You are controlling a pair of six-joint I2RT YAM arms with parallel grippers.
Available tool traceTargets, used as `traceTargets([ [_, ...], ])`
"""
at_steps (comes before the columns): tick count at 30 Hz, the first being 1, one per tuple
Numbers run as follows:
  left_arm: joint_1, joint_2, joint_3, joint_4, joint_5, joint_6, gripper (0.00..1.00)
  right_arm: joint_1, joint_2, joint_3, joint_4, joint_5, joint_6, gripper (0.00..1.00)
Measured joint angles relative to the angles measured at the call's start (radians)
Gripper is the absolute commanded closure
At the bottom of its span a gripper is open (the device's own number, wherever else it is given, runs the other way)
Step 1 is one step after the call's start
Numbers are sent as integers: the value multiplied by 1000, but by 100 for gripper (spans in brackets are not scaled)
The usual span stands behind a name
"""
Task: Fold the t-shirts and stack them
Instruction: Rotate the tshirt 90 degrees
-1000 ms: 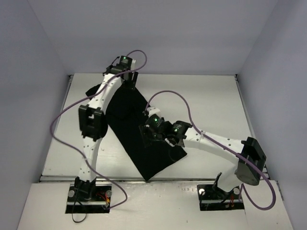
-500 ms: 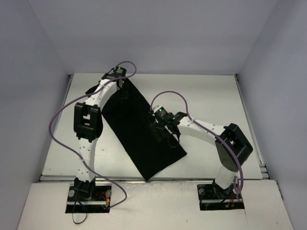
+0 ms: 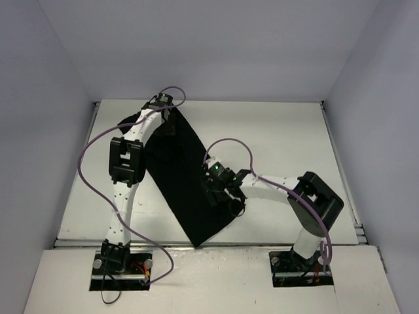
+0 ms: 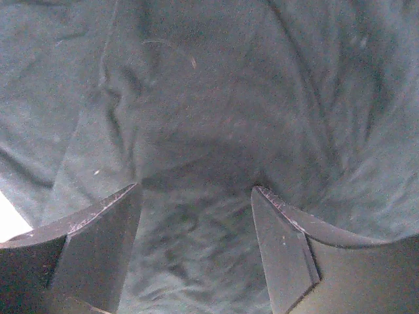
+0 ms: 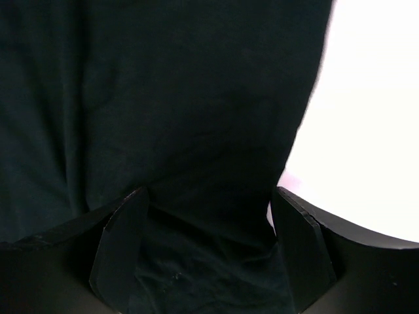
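The black t-shirt [image 3: 177, 170] lies folded into a long strip, running diagonally from the far left of the white table [image 3: 294, 144] to its near edge. My left gripper [image 3: 169, 124] is open over the strip's far end. In the left wrist view its fingers [image 4: 105, 229] are spread wide, with wrinkled black cloth [image 4: 209, 98] between and beyond them. My right gripper [image 3: 211, 191] is open over the strip's right edge, close to its near end. In the right wrist view black cloth [image 5: 163, 98] fills the space between its spread fingers [image 5: 298, 242]. No logo shows.
Bare white table shows right of the cloth edge in the right wrist view [image 5: 366, 131]. Grey walls [image 3: 366, 72] close in the table at the back and both sides. Purple cables [image 3: 91, 163] loop off both arms above the table.
My right gripper has moved a little nearer and right along the shirt's right edge. My left gripper has come down onto the far end. The shirt's near right corner sits further left.
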Motion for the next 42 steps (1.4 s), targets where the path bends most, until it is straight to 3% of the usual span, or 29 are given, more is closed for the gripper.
traceTargets([
  [10, -26, 108, 181, -15, 57, 55, 34, 314, 66, 42, 142, 7, 148, 27],
  [13, -55, 155, 265, -11, 86, 76, 34, 358, 75, 53, 157, -9, 178, 27],
  [17, -90, 198, 348, -8, 137, 81, 32, 332, 64, 52, 144, -41, 196, 27],
  [22, -105, 146, 345, -22, 156, 83, 30, 184, 32, 68, 7, -45, 144, 26],
  [28, -52, -174, 128, -7, 125, 82, 30, -26, 26, 264, -104, -47, 5, 26],
  [35, 5, -652, -319, 22, 77, 86, 30, -173, 88, 479, -107, -114, -97, 24],
  [42, -35, -814, -756, 18, 124, 81, 30, -177, 156, 494, -128, -159, -117, 24],
])
